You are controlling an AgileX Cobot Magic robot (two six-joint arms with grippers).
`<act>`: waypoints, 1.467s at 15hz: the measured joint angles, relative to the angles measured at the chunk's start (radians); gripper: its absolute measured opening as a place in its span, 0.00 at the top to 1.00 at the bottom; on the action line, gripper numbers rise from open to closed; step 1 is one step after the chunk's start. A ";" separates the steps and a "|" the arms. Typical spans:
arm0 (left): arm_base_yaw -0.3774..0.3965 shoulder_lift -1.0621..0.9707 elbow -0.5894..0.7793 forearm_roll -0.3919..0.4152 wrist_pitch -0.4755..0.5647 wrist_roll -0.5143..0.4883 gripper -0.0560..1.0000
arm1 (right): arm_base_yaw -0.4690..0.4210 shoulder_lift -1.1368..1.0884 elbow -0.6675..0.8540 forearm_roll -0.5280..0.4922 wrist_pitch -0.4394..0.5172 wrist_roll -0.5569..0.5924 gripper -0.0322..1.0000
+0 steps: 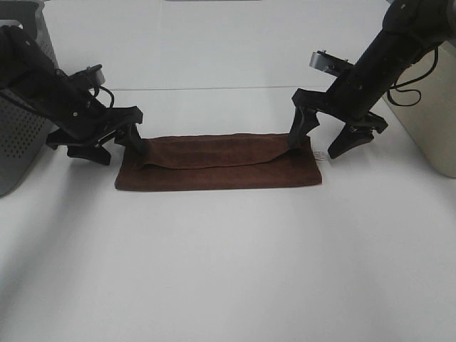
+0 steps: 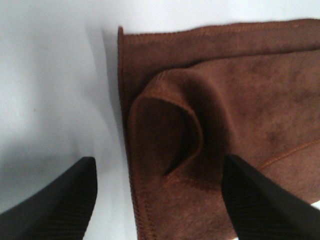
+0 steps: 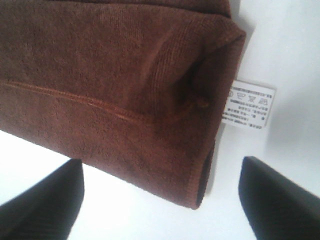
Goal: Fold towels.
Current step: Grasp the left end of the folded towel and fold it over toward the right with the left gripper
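The dark reddish-brown towel [image 1: 217,165] lies on the white table, folded over into a long strip, its top layer rumpled. My left gripper [image 1: 107,146] is open at the towel's left end, its fingers [image 2: 55,202] astride a puckered corner [image 2: 170,135], not pinching it. My right gripper [image 1: 319,142] is open over the towel's right end [image 3: 125,95], with the small white tag [image 3: 251,105] sticking out beside it. Neither gripper holds the cloth.
A grey perforated bin [image 1: 18,135] stands at the left edge behind the left arm. A beige box [image 1: 431,107] stands at the right edge behind the right arm. Bare white table [image 1: 228,271] spreads in front of the towel.
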 joint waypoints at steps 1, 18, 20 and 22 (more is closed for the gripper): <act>0.000 0.000 0.000 0.000 0.000 0.000 0.31 | 0.000 0.000 0.000 0.000 0.000 0.000 0.20; 0.014 0.148 -0.547 0.221 0.481 -0.272 0.91 | 0.000 0.000 0.000 -0.014 0.017 0.001 0.20; -0.019 0.148 -0.617 0.116 0.514 -0.279 0.91 | 0.000 0.000 0.000 -0.018 0.018 0.002 0.20; -0.072 0.148 -0.638 0.039 0.517 -0.278 0.91 | 0.000 0.000 0.000 -0.020 0.020 0.003 0.20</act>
